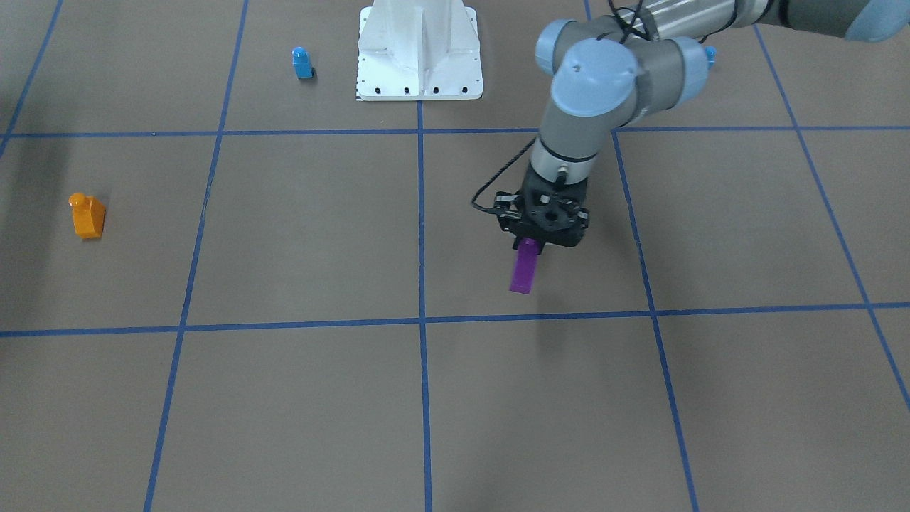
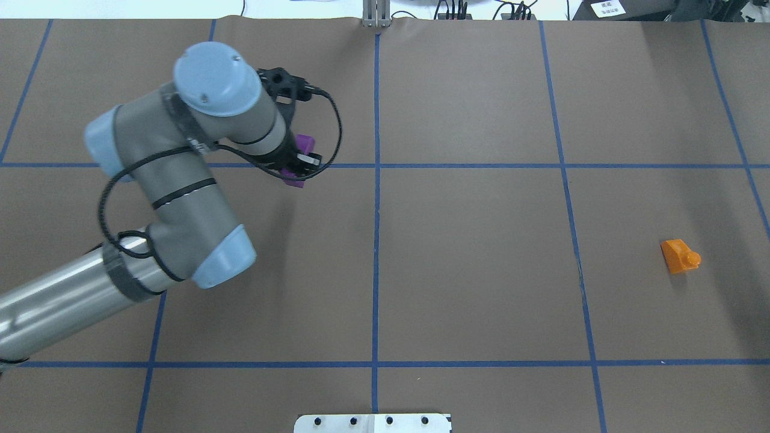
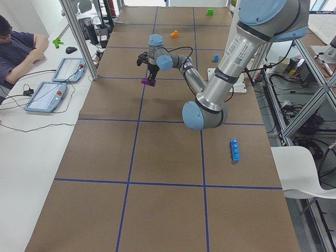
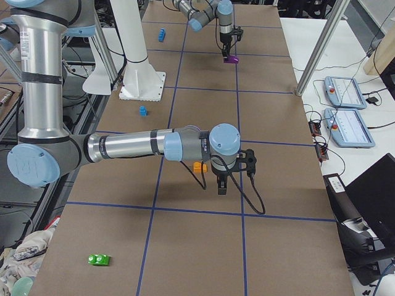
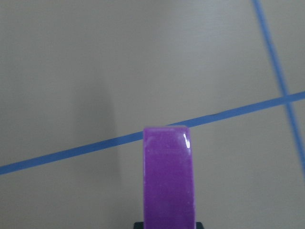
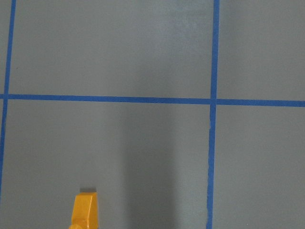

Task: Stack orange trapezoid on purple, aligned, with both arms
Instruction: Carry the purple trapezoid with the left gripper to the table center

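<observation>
Step in hand: we are holding the small glossy purple plastic sloped block (image 1: pixel 525 272) in the left gripper (image 1: pixel 528 245) — fingers clamped on one end, near the table's centre.
Orange part: the small glossy orange plastic trapezoid with a single round stud (image 1: pixel 88 216) is resting on the brown paper table (image 1: pixel 298 235), well apart.
Right gripper (image 4: pixel 222 187): hovering near the orange part; finger state — we cannot tell.
Next move: we are judging that the purple block needs seating flat first.

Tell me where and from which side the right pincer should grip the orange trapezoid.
Take the orange trapezoid by its two flat, parallel side faces, low on the body, coming straight down from above. It appears to stand upright with its stud on top, so the top offers no flat hold, and a pad on the sloped face would likely slip.
</observation>
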Robot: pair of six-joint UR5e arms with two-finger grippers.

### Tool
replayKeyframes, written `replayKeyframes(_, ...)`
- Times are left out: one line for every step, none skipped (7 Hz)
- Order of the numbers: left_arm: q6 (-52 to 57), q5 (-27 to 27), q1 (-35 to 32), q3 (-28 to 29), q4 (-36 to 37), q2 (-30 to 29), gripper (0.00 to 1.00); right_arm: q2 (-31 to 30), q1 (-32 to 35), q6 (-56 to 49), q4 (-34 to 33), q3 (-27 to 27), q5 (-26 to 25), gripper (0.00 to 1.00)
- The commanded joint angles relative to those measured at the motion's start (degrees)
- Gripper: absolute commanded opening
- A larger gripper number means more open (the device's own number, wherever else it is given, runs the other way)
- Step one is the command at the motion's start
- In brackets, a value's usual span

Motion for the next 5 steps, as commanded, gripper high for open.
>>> replayKeyframes(-0.02, 1.49, 5.09, 14.01, -4.19, -11.45, 0.00, 0.12, -1.10, 0.19, 0.00, 0.04, -0.11, 1.00)
replayKeyframes(0.15, 4.19, 6.50, 17.28, -7.45, -11.73, 0.00, 0.12, -1.19, 0.46, 0.00, 0.04, -0.11, 1.00)
replayKeyframes(0.42, 4.47, 6.60, 20.79, -8.61, -13.56, 0.00, 0.12, -1.11, 0.55, 0.00, 0.04, -0.02, 1.00)
replayKeyframes(2.33, 4.48, 6.87, 22.22, -8.62, -14.37, 0.00, 0.12, -1.19, 0.55, 0.00, 0.04, 0.06, 1.00)
replayKeyframes(2.35, 4.48, 6.96, 22.84, -8.45, -14.46, 0.00, 0.12, -1.19, 0.55, 0.00, 0.04, 0.24, 1.00)
